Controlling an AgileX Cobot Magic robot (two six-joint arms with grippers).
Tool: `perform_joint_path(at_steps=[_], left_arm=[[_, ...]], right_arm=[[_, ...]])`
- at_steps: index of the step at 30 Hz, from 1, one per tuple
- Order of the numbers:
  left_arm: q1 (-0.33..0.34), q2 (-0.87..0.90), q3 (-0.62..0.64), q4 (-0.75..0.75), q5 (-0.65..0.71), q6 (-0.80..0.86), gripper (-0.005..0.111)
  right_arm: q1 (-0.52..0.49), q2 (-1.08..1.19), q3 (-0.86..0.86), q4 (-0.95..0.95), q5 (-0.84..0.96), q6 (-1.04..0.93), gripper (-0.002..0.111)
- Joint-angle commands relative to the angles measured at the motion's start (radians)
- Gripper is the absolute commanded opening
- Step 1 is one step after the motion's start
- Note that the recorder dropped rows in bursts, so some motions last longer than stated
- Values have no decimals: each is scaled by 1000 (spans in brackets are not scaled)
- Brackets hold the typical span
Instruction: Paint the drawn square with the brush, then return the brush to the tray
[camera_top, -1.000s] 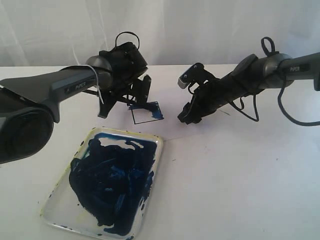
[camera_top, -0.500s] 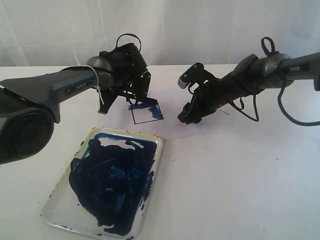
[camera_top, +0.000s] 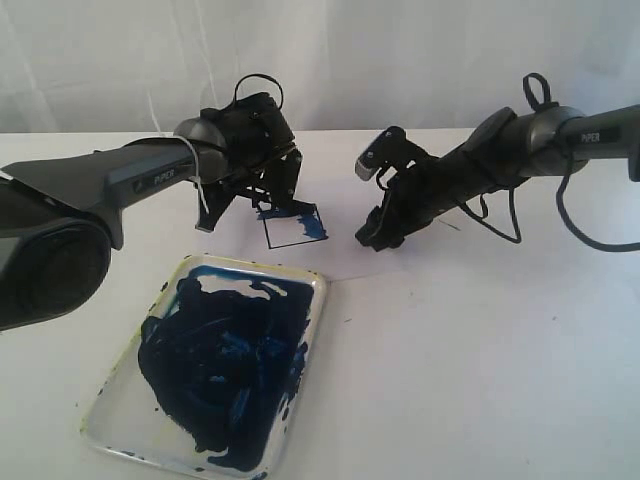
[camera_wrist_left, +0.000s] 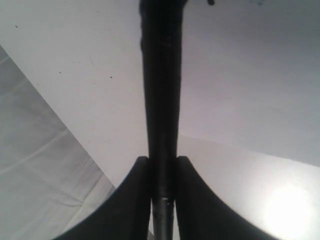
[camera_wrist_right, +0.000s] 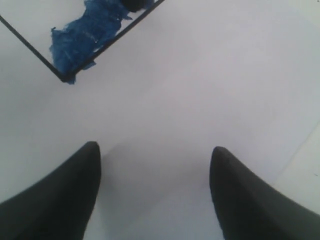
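Observation:
The drawn square (camera_top: 296, 229) is a small black outline on white paper, smeared blue along its far edge and right side. My left gripper (camera_top: 282, 190) hangs over the square's far edge, shut on the brush (camera_wrist_left: 161, 90). The black handle runs straight out between the jaws in the left wrist view, where the left gripper (camera_wrist_left: 162, 160) pinches it from both sides. The brush tip is hidden. My right gripper (camera_top: 373, 234) rests open just right of the square, nothing between its fingers. In the right wrist view the right gripper (camera_wrist_right: 155, 147) faces the square's blue corner (camera_wrist_right: 82, 42). The tray (camera_top: 308, 290), full of dark blue paint, lies in front.
The white paper sheet (camera_top: 420, 240) covers the table's middle; its front edge runs just behind the tray. A white curtain (camera_top: 400, 50) closes off the back. Both dark arms reach in from the sides, with cables looping off the right arm (camera_top: 520, 150).
My left gripper has stayed over the square's far edge, still holding the brush. The right arm has not moved.

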Motion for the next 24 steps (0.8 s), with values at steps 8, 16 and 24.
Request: perform_joint_path(at_steps=[8,16,24], left_arm=[[2,-4,-3,27,25,2,0],[2,-4,-3,20,23,2,0],[2,-4,-3,22,15,2,0]], right_arm=[[1,12,12,-40,37,-75,60],[25,12,12,-40,32,-98,60],[30,12,12,-14,12,-98,60]])
